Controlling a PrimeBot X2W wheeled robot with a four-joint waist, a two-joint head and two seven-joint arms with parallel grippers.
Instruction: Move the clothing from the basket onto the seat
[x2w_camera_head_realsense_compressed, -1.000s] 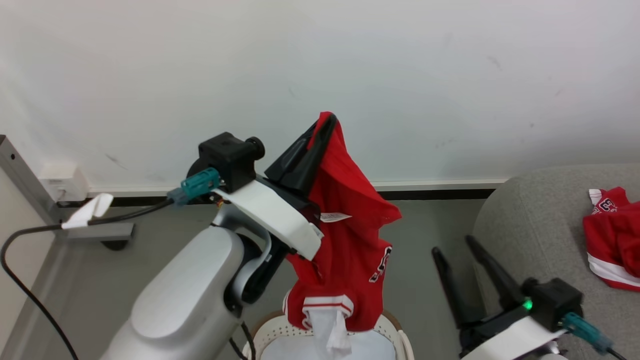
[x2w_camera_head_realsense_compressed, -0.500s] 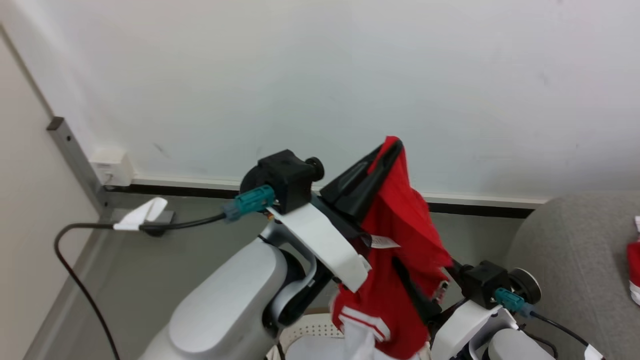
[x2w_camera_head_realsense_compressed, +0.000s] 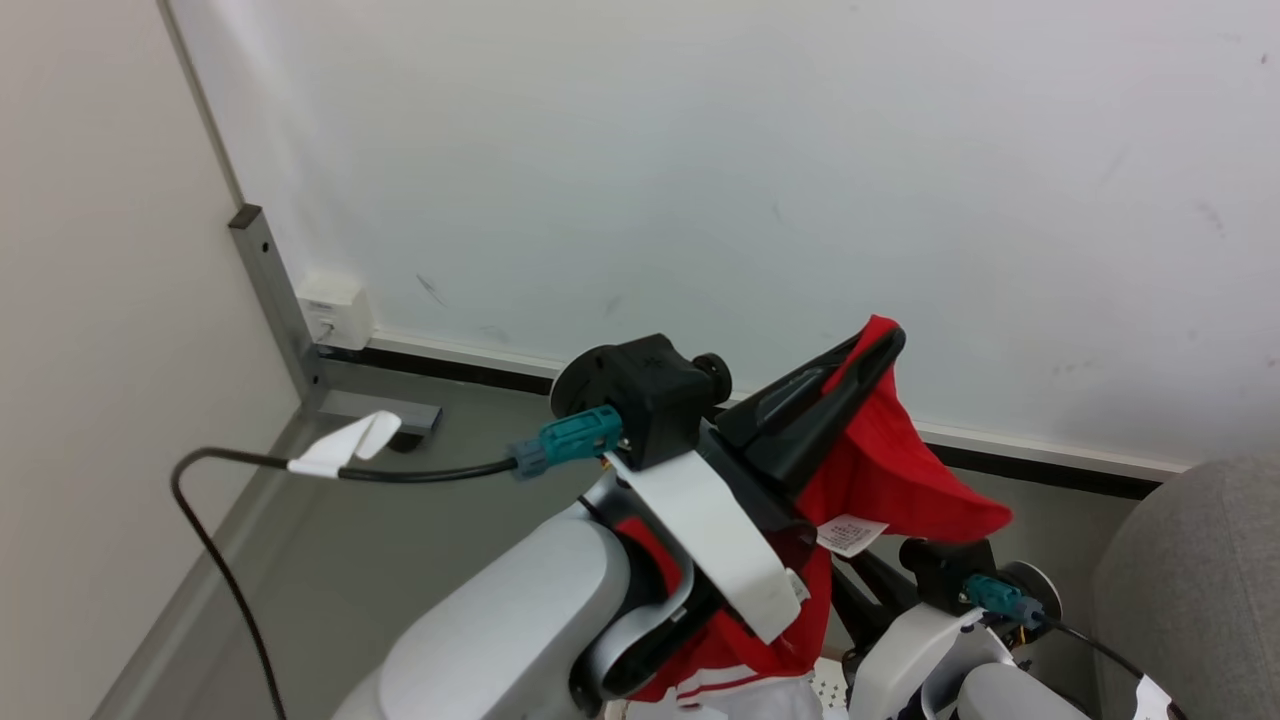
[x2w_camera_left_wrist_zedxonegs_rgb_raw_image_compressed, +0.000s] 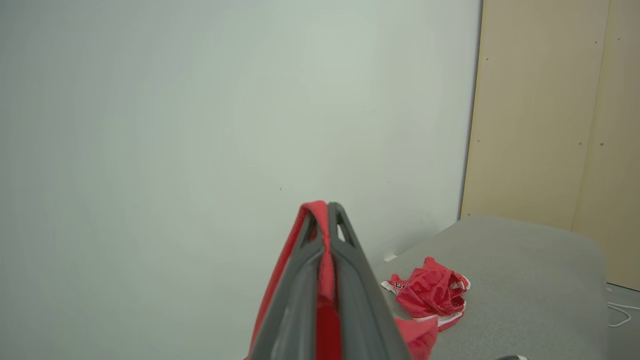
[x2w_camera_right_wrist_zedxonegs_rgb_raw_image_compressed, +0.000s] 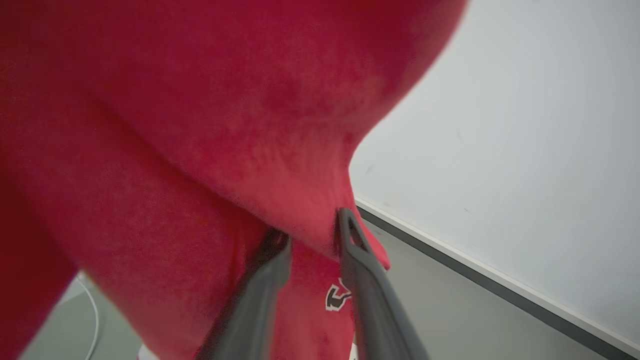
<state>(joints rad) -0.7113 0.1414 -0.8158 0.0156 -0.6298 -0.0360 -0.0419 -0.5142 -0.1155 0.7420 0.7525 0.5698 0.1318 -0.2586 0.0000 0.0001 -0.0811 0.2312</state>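
White wall (x2w_camera_head_realsense_compressed: 700, 150) behind clothing (x2w_camera_head_realsense_compressed: 900, 480) in left fingers (x2w_camera_head_realsense_compressed: 800, 418).

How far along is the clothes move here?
Done: one red garment lies on the seat. In hand: the left tool is shut on a second garment, lifted, right tool at its fold. Left: placing it on the seat.

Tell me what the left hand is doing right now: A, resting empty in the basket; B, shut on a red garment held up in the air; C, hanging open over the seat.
B: the left hand has its two fingers pressed together, the red garment pinched between them and hanging below.
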